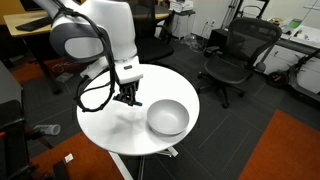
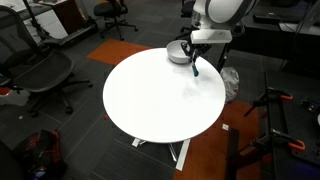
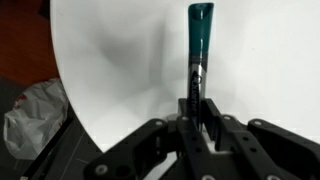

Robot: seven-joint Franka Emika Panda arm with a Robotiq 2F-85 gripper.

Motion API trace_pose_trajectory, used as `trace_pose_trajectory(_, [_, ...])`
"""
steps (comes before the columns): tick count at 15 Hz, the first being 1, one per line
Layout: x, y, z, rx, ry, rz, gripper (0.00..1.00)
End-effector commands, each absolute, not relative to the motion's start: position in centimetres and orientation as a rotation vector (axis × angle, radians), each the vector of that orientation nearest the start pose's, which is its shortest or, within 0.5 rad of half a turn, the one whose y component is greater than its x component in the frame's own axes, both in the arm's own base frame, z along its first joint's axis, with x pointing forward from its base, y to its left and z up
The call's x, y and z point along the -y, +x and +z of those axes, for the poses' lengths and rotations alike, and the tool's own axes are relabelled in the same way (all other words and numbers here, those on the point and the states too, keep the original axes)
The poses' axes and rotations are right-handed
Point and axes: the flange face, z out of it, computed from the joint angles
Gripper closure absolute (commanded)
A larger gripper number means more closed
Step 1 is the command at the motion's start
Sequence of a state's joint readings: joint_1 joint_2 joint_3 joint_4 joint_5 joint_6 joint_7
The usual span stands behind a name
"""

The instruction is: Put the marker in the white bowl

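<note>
The marker (image 3: 199,45) is a slim dark stick with a teal-blue end; my gripper (image 3: 197,112) is shut on its dark end, and the teal end points away from the jaws over the white table. In an exterior view the marker (image 2: 194,68) hangs from the gripper (image 2: 192,60) above the tabletop, beside the white bowl (image 2: 178,53). In an exterior view the gripper (image 1: 127,97) is left of the deep white bowl (image 1: 167,117), apart from it. The bowl is out of the wrist view.
The round white table (image 1: 110,120) (image 2: 150,100) stands on a dark floor with an orange carpet patch (image 1: 290,150). Black office chairs (image 1: 240,55) (image 2: 40,70) stand around. A crumpled plastic bag (image 3: 35,110) lies on the floor below the table edge.
</note>
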State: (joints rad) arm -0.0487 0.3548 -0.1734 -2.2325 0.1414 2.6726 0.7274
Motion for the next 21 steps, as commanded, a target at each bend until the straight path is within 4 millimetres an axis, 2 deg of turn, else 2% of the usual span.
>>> trace_pose_trajectory(1, [14.6, 54.9, 25.9, -1.586, -2.628, -0.271, 0.95])
trace_pose_trajectory(7, [18.1, 58.6, 29.3, -1.635, -2.556, -0.414, 0.95])
trace_pose_trajectory(10, [19.8, 60.8, 29.8, -1.658, -2.543, -0.460, 0.95])
trace_pose_trajectory(15, [22.3, 63.1, 28.1, -1.723, -2.540, -0.453, 0.95])
trace_pose_trajectory(21, [24.6, 64.2, 25.4, -1.825, -2.541, -0.371, 0.95])
